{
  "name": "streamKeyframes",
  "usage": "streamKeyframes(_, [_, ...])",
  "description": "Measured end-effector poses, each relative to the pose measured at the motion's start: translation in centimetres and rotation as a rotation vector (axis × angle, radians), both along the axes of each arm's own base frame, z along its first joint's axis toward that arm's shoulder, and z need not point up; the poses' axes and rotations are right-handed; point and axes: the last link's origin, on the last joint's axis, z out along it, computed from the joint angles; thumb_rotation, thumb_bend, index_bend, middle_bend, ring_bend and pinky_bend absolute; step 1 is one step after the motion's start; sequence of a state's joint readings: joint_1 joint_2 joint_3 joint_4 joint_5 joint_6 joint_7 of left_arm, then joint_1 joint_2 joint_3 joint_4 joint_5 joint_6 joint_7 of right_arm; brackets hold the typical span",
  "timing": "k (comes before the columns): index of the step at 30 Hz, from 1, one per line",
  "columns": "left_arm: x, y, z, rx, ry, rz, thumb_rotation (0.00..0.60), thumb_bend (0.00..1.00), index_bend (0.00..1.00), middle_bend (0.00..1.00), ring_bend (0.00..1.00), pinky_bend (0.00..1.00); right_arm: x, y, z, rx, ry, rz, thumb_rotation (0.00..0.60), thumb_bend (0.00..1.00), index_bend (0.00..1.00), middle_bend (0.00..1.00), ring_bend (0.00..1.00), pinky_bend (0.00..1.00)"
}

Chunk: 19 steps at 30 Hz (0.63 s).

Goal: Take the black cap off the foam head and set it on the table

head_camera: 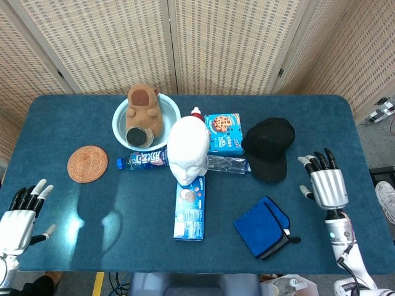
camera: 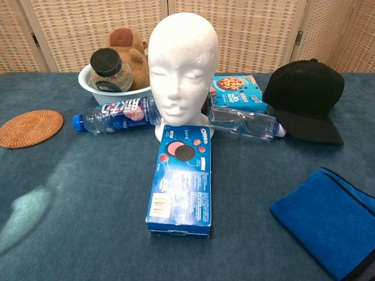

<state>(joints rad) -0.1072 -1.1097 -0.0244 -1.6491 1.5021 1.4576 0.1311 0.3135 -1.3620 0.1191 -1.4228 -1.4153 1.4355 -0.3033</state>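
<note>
**Cap's on the table, both our hands empty**

Our right hand [head_camera: 327, 186] hovers over the table's [head_camera: 345, 129] right side with fingers spread, nothing in it. Our left hand [head_camera: 18, 213] is at the near left corner, fingers apart too, also holding nothing. Neither shows up in the chest view.

Near our right hand, to its left, lies a folded blue cloth [head_camera: 264, 227]. A bit further back sits the black cap [head_camera: 268, 145], resting on the table with its brim toward us, apart from the hand. Left of that is the bare foam head [head_camera: 187, 150], upright, with an Oreo box [head_camera: 189, 207] in front of it and a clear bottle [head_camera: 227, 164] between head and cap.
</note>
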Motion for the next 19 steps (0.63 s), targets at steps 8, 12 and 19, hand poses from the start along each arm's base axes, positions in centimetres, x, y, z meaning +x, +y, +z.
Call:
streamKeyframes(8, [0.5,0.0,0.1,0.016,0.001,-0.016,0.600,0.19,0.00,0.00,0.02,0.00,-0.5,3.7,4.6,0.055,-0.006,-0.052,0.600,0.04,0.31,0.33,0.20,0.17])
streamKeyframes(12, [0.8,0.0,0.1,0.024,0.001,-0.025,0.600,0.19,0.00,0.00,0.02,0.00,-0.8,5.7,6.2,0.090,-0.019,-0.101,0.600,0.04,0.31,0.33,0.20,0.17])
streamKeyframes(19, [1.0,-0.2,0.0,0.025,0.000,-0.028,0.600,0.19,0.00,0.00,0.02,0.00,-1.2,7.7,7.0,0.093,-0.062,-0.123,0.600,0.04,0.32,0.34,0.20,0.17])
